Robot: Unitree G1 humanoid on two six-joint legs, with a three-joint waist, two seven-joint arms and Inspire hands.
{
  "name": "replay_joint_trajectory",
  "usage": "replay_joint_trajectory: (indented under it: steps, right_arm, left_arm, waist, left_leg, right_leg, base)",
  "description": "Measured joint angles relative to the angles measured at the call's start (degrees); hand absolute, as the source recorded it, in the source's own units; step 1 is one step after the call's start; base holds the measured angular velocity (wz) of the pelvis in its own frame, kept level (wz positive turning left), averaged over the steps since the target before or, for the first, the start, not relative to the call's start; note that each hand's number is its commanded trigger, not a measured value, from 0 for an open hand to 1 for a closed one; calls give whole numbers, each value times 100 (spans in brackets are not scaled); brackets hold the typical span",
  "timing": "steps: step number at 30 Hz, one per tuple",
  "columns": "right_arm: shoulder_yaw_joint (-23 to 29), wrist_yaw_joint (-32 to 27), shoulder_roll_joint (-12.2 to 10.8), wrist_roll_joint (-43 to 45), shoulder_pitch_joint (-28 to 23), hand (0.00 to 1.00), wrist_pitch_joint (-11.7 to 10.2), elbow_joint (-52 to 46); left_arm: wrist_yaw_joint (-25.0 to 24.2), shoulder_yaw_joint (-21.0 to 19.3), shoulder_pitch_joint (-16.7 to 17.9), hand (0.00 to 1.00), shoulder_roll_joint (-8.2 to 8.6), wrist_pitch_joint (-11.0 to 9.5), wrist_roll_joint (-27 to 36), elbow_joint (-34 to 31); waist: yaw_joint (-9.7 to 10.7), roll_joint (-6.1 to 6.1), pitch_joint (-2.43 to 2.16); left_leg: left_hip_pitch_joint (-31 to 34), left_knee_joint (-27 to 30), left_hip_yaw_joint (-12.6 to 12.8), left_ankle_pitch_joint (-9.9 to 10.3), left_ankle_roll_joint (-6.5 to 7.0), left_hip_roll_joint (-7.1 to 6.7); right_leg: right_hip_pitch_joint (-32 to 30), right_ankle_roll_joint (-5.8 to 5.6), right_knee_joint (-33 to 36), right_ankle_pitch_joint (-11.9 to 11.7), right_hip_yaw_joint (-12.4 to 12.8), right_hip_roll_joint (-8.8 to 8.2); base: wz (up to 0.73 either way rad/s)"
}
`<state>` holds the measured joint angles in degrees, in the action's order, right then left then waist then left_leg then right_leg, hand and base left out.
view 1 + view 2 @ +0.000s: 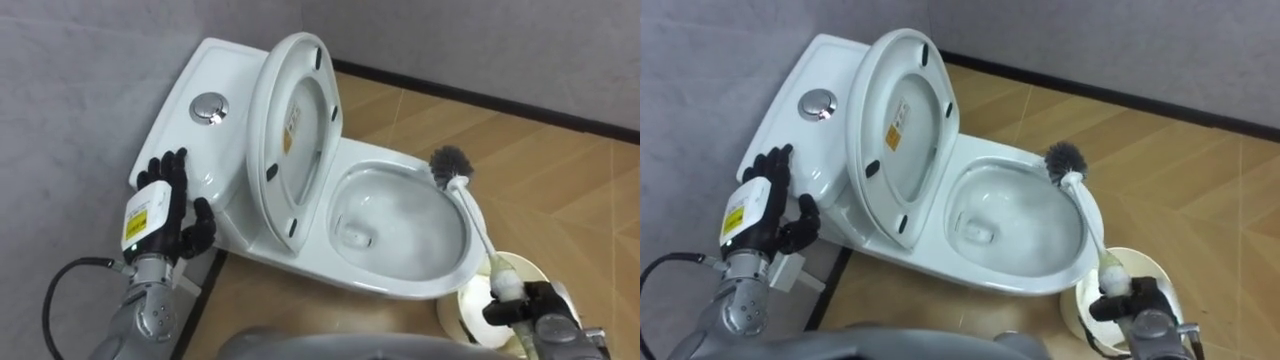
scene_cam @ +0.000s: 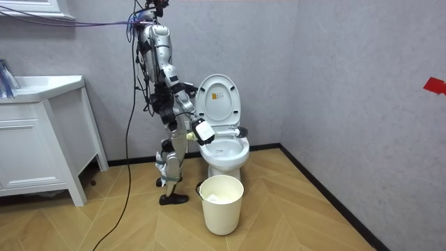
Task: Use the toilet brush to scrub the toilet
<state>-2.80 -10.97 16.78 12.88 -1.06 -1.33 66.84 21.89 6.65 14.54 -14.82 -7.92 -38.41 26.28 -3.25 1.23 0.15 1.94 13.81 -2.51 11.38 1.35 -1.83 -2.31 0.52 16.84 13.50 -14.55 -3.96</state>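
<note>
One toilet brush [image 1: 470, 215], clasped at its handle end by the curled right hand [image 1: 535, 305], slants up and away, bristle head over the far rim of the one toilet [image 1: 400, 285]. Left hand [image 1: 165, 205], fingers loosely extended and empty, beside the cistern [image 1: 200, 70].

Plain grey walls [image 2: 348, 56] meet in a corner, with a dark skirting board [image 1: 520, 108] along their foot. The floor [image 2: 300, 223] is light wood laid in herringbone. A white cabinet [image 2: 35, 150] with a basin top stands at the room view's left.
</note>
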Motion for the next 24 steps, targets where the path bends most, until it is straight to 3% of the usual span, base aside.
replay_joint_trajectory:
  steps: [7, 12, 17, 21, 23, 24]
  right_arm:
    - [-115, -7, 198, 1517, 21, 100, -176, -87]
    - [-618, -22, 488, 3002, 315, 100, -199, -269]
    - [-1297, -59, 648, 3692, 712, 100, -287, -238]
    - [-1538, -70, 755, 3736, 932, 100, -222, -269]
    - [-1652, -74, 896, 3724, 1084, 100, -234, -241]
    - [-1828, -81, 1029, 3724, 1205, 100, -234, -242]
  left_arm:
    - [-27, 46, -225, 0, -173, -18, -92, 77]
    - [18, 124, -809, 0, -282, -215, -175, 507]
    - [51, 307, -1422, 0, -388, -349, -184, 885]
    - [230, 571, -1891, 0, -530, -457, -173, 1085]
    - [276, 699, -2074, 0, -652, -471, -173, 1128]
    - [314, 769, -2195, 0, -719, -496, -173, 1156]
  waist:
    - [-21, 26, 13]
    - [-85, 38, 89]
    - [-220, 86, 139]
    - [-332, 84, 177]
    - [-339, -5, 180]
    - [-358, -29, 205]
  left_leg:
    - [267, 55, 73, -81, -16, 22]
    - [798, 453, 73, -83, -21, 15]
    - [1263, 761, 64, -89, -37, 28]
    - [1894, 1058, 62, -86, -36, 25]
    - [2127, 1190, 38, -86, -36, 15]
    - [2295, 1263, 34, -87, -44, 10]
  right_leg:
    - [-272, 51, 48, -32, 11, -25]
    - [-725, 105, 423, -7, -11, -83]
    - [-1178, 117, 668, -16, -29, -101]
    - [-1719, 161, 971, -62, -59, -123]
    - [-1935, 192, 1095, -79, -88, -180]
    - [-2103, 196, 1171, -79, -119, -201]
  base:
    - [-1]
    - [4]
    - [4]
    - [2]
    - [6]
    - [5]
